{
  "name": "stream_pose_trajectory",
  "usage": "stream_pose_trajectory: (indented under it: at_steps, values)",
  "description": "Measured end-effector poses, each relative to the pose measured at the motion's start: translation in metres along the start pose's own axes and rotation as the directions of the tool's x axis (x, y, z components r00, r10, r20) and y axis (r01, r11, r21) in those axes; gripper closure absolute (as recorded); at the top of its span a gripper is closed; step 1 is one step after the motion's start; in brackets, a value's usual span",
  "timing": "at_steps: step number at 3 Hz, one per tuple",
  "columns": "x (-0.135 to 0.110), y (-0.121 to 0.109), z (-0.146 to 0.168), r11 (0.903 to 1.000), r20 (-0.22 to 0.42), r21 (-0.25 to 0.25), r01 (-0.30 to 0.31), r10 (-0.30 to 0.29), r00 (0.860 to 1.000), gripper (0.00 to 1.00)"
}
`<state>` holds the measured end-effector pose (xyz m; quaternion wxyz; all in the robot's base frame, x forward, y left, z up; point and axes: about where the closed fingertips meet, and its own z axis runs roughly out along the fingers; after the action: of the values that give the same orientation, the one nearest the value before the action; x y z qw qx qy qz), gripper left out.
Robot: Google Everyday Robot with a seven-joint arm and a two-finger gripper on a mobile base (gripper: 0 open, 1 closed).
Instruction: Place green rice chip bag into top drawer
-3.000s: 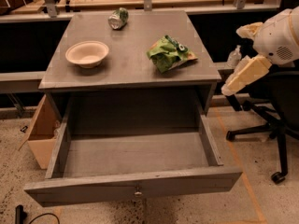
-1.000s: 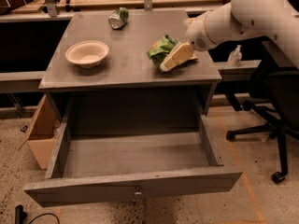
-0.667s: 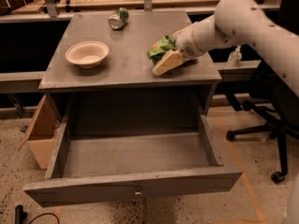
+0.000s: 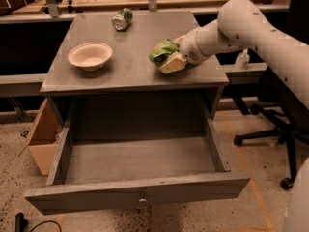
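- My pincer [image 4: 170, 62] sat at the right side of the grey cabinet top [image 4: 126, 74], pressed against the green rice chip bag [image 4: 162, 50].
- The pincer was partly open and closing on the bag.
- The bag lay crumpled on the cabinet top, near the right edge, above the top drawer [image 4: 87, 197].
- The top drawer was pulled fully out, with a round metal knob [image 4: 142, 198] at mid-front.
- A pale paper bowl [image 4: 90, 55] stood upright on the left of the top, well apart from the bag.
- A crushed green-silver can [image 4: 122, 19] lay on its side near the back edge.
- A cardboard box [image 4: 40, 140] stood on the floor, left of the cabinet.
- A black office chair [image 4: 276, 129] stood to the right, behind my arm.
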<state>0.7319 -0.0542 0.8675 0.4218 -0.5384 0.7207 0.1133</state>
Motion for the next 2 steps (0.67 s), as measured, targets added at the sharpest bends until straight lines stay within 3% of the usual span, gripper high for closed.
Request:
stream_pose_trajectory:
  at_steps: [1, 2]
  values:
    - [-0.041, 0.012, -0.054, 0.9931, 0.151, -0.077, 0.088, -0.076, 0.986, 0.92]
    - [-0.071, 0.054, -0.104, 0.9594, 0.342, -0.220, 0.177, -0.094, 0.935, 1.00]
